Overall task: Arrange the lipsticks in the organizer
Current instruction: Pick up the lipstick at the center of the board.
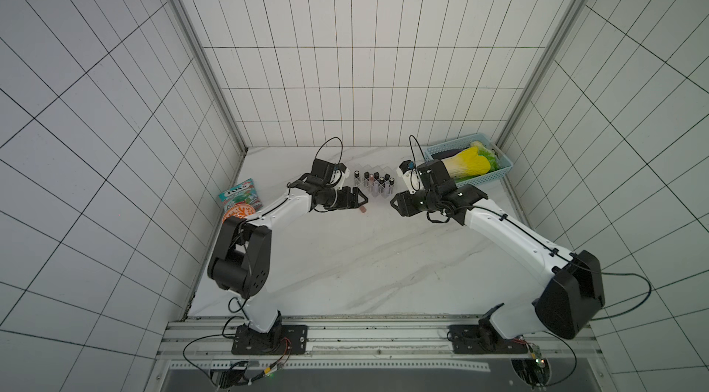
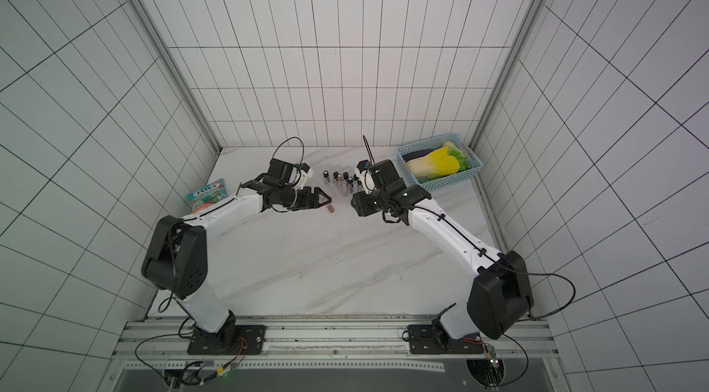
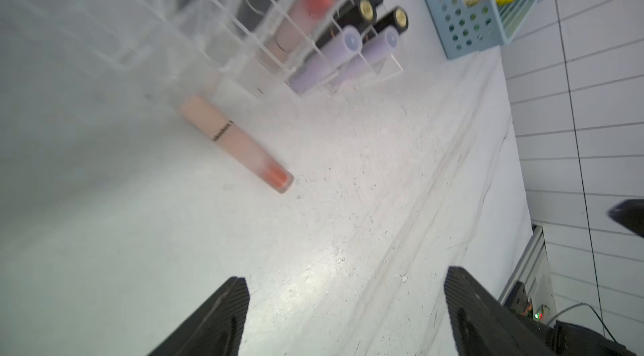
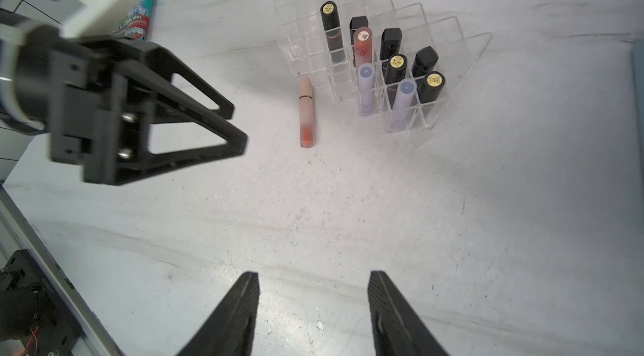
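Evidently left hand (image 3: 345, 283) and right hand (image 4: 313, 275) gape empty near a slim peach-to-orange lipstick (image 4: 306, 112) lying flat.

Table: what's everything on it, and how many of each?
table: one, white marbled
organizer: one, clear, mid-back of table
black lipsticks: six, standing in the organizer
lilac lipsticks: two, standing there too
pink lipsticks: two, one standing there, one lying beside the organizer
basket: one, light blue, back right corner
cabbage: one, yellow-green, in the basket
packet: one, teal, by the left wall
round thing: one, orange-white, beside the packet
left gripper: black, open, empty, near the lying lipstick
right gripper: black, open, empty
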You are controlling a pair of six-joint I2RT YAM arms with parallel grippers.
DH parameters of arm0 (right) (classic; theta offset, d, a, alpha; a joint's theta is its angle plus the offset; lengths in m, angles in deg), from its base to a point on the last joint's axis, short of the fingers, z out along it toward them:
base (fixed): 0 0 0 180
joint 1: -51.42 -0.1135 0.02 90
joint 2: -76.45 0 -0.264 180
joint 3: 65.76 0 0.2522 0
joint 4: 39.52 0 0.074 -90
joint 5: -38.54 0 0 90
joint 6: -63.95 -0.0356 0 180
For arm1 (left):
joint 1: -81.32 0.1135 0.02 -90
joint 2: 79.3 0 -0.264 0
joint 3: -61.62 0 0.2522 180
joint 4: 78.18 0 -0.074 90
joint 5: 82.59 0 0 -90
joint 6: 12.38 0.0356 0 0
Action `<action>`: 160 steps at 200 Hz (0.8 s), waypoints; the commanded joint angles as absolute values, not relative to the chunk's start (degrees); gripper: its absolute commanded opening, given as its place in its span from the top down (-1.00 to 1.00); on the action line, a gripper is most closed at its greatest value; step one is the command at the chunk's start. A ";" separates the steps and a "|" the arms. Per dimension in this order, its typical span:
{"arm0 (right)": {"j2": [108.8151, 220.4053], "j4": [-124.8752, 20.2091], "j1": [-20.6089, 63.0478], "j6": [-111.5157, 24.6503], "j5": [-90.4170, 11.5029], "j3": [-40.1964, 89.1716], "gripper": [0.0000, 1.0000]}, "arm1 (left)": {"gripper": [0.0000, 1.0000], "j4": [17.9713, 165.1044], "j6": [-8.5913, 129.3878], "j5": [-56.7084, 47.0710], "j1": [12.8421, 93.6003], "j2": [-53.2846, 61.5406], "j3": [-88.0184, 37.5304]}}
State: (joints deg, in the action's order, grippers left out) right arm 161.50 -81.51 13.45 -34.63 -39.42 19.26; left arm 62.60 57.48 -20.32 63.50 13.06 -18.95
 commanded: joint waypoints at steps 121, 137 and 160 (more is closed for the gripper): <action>199.37 -82.43 7.10 -29.56 -45.33 45.92 -0.22 | -0.73 80.56 51.33 -12.53 74.56 -10.35 -1.25; 202.63 -83.85 6.44 -28.39 -46.06 49.23 -0.20 | -0.73 81.00 51.33 -12.35 74.60 -10.96 -0.75; 206.32 -85.71 6.07 -27.94 -46.66 53.45 -0.11 | -0.73 81.02 51.33 -12.38 74.72 -11.47 -0.59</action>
State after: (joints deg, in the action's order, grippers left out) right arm 202.92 -81.77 6.76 -29.80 -44.32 48.90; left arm 78.93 51.47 -12.71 74.58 -9.96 -1.15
